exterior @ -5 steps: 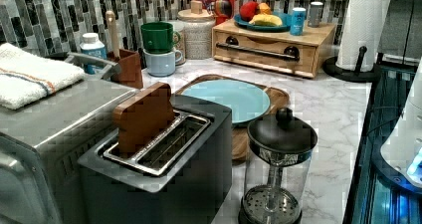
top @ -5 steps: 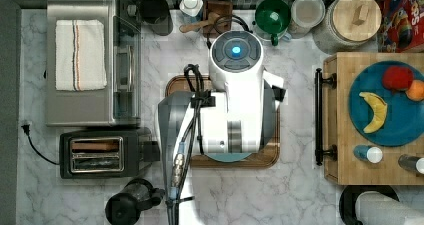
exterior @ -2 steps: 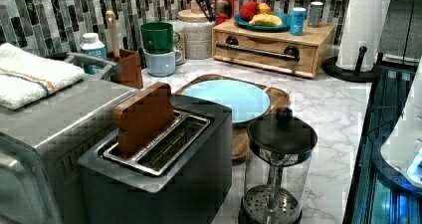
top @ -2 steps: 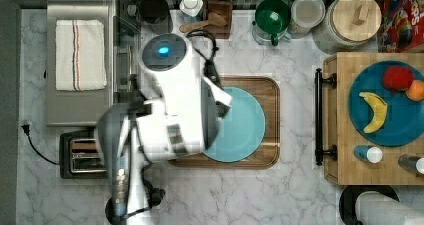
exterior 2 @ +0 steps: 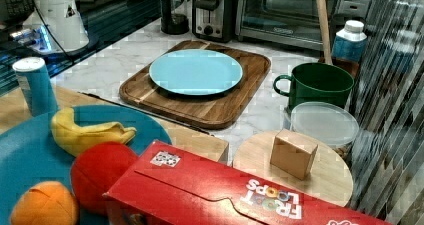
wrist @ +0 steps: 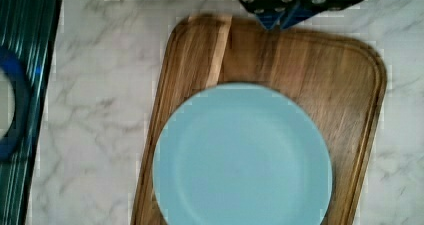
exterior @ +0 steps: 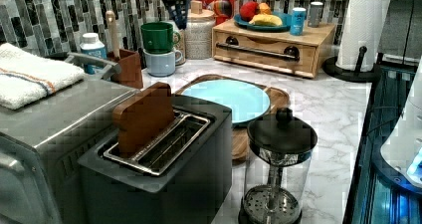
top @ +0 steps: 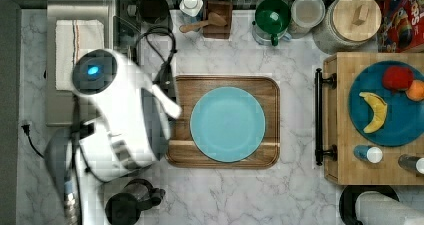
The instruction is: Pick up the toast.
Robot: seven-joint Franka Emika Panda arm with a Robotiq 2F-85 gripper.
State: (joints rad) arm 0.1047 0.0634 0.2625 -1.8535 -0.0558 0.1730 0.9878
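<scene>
Toast (exterior: 143,118) is standing upright in the near slot of the dark toaster (exterior: 164,169), beside the toaster oven (exterior: 45,129). The fingers of the hand are together. Behind, a blue plate (exterior: 234,98) is sitting on the wooden tray (exterior: 276,95).

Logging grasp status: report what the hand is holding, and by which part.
Nothing is held. The toast stands in the toaster slot, and the hand hangs above the counter, well apart from it.
</scene>
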